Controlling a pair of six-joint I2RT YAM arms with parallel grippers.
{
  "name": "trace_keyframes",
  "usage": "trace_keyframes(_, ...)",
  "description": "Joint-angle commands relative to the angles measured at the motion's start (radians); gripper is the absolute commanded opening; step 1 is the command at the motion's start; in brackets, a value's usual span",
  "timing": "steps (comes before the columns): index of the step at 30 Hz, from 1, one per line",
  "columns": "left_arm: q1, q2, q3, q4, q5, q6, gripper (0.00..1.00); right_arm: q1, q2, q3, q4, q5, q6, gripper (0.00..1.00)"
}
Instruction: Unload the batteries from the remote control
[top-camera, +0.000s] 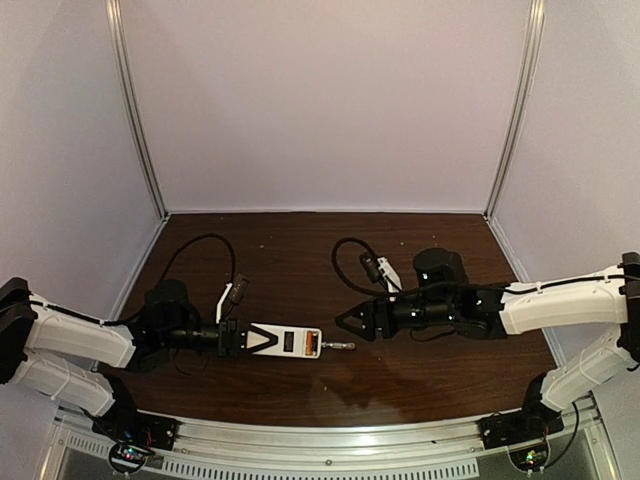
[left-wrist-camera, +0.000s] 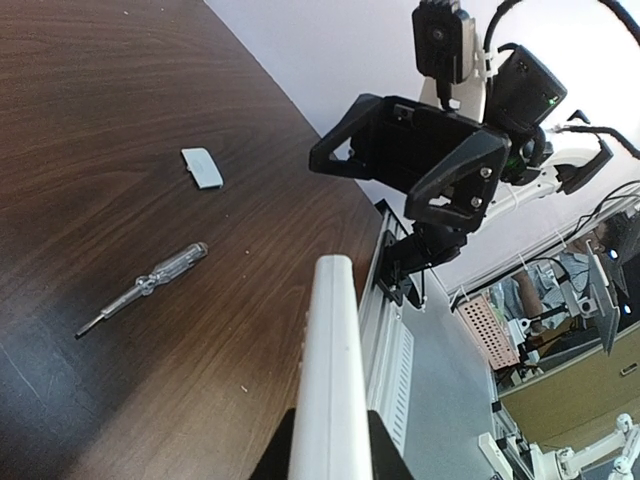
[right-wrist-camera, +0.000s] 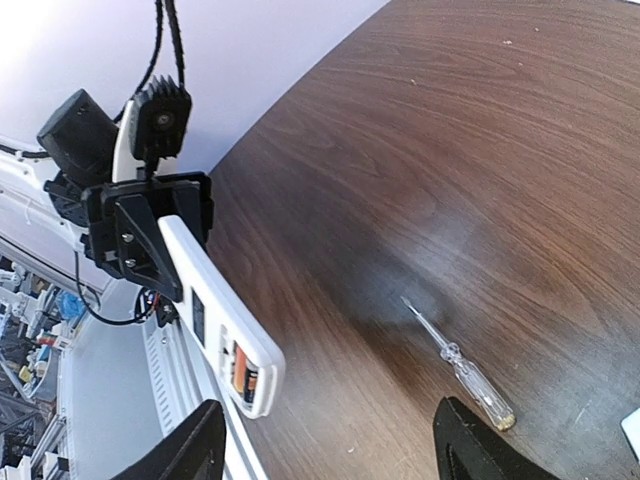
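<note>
My left gripper (top-camera: 236, 338) is shut on one end of the white remote control (top-camera: 283, 341) and holds it out level above the table, pointing right. Seen from the left wrist, the remote control (left-wrist-camera: 330, 350) runs edge-on away from the jaws. Its battery compartment is uncovered at the far end, and the batteries (right-wrist-camera: 241, 367) lie in it side by side, each orange and dark. My right gripper (top-camera: 350, 322) hangs open just right of the remote's orange end, touching nothing; in its wrist view the remote control (right-wrist-camera: 215, 310) lies ahead at the left.
A thin screwdriver (right-wrist-camera: 462, 367) with a clear handle lies on the dark wooden table (top-camera: 300, 260), just beyond the remote's tip. A small white cover piece (left-wrist-camera: 202, 167) lies farther off on the table. A metal rail (top-camera: 330, 440) runs along the near edge.
</note>
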Motion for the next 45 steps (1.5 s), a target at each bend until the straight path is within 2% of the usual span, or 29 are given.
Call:
trace_keyframes(1,0.001,-0.013,-0.002,0.008,-0.034,-0.005,0.00,0.023,0.039,0.035,-0.097,0.120,-0.033,0.72)
trace_keyframes(6,0.001,0.002,0.015,-0.054,-0.053,0.013,0.00,0.034,0.085,0.075,-0.169,0.246,-0.074,0.71)
trace_keyframes(12,0.001,0.049,0.012,-0.060,-0.102,-0.003,0.00,0.034,0.134,0.087,-0.164,0.361,-0.134,0.70)
trace_keyframes(22,-0.007,0.127,0.008,-0.037,-0.128,-0.082,0.00,0.032,0.233,0.169,-0.202,0.377,-0.226,0.71)
trace_keyframes(27,-0.044,0.152,0.024,-0.071,-0.158,-0.100,0.00,0.025,0.211,0.165,-0.194,0.394,-0.234,0.77)
trace_keyframes(35,-0.097,0.275,0.055,-0.015,-0.210,-0.170,0.00,0.017,0.144,0.101,-0.154,0.471,-0.190,0.97)
trace_keyframes(41,-0.121,0.352,0.099,-0.005,-0.218,-0.185,0.00,0.012,0.100,0.045,-0.123,0.458,-0.181,1.00)
trace_keyframes(45,-0.127,0.361,0.120,-0.043,-0.238,-0.181,0.06,0.012,0.070,0.013,-0.112,0.449,-0.184,1.00)
